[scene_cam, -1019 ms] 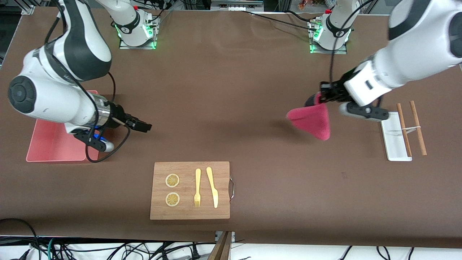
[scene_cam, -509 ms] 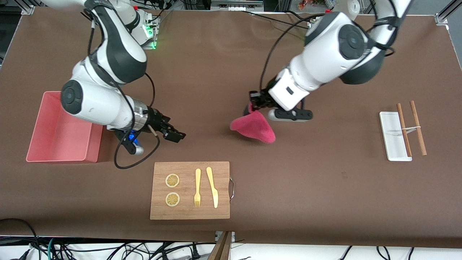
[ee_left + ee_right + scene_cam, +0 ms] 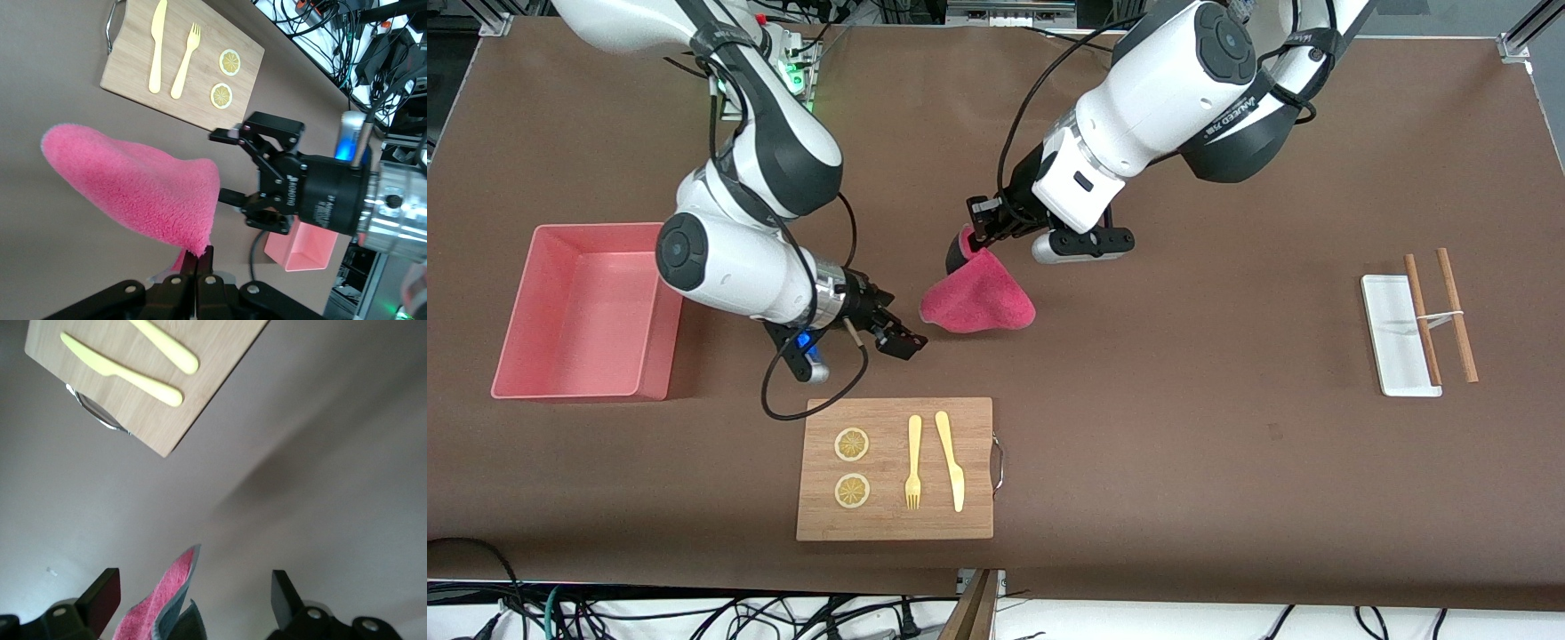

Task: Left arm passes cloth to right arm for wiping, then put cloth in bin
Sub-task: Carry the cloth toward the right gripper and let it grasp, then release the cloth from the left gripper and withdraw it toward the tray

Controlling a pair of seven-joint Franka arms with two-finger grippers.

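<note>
Both arms now closer together, left gripper (image 3: 967,238) clamped on cloth (image 3: 978,301), right gripper (image 3: 899,340) spread beside it, right wrist view shows cloth's grey underside

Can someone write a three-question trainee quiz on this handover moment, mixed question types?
1. True or false: the left gripper is shut on the fuzzy magenta-red cloth.
2. Multiple choice: the right gripper is (A) shut on the cloth, (B) open beside the hanging cloth, (C) inside the salmon-pink rectangular plastic bin.
3. Fill in: the yellow fork and yellow knife lie on the ______, next to two lemon slices.

Key
1. True: it pinches the cloth's top edge, and the cloth hangs over the brown table.
2. B: its fingers stand apart, with the cloth's edge showing between them in the right wrist view.
3. Wooden cutting board.
</note>
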